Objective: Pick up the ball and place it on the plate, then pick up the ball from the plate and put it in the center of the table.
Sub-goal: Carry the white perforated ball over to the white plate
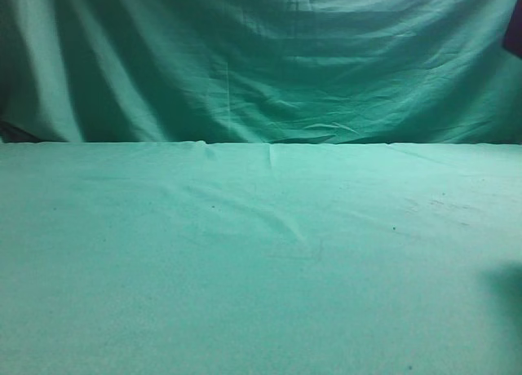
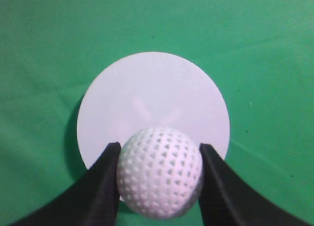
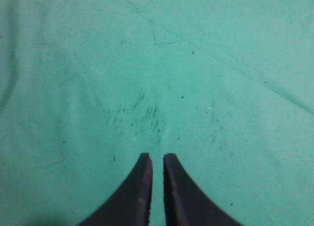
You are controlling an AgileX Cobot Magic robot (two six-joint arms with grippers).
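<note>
The exterior view takes in only the table, a wide spread of wrinkled green cloth with a few dark specks, and the draped green curtain hanging behind it; neither the ball nor the plate appears there, only a dark bit of an arm at the upper right edge and a dark shadow at the lower right edge. The left wrist view alone shows the task's things: a round white plate lying flat on the green cloth, and the white dimpled ball in front of its near rim, overlapping that rim in the picture. Being a sphere, the ball has no long axis and points no particular way. The left gripper looks down on the plate from above, its two dark fingers pressed against the ball's left and right sides, parted just by the ball's width and holding it; whether the ball rests on the plate or hangs above it cannot be told. The right wrist view shows the right gripper over bare, speckled cloth, its fingers nearly together with only a thin slit between them, holding nothing.
</note>
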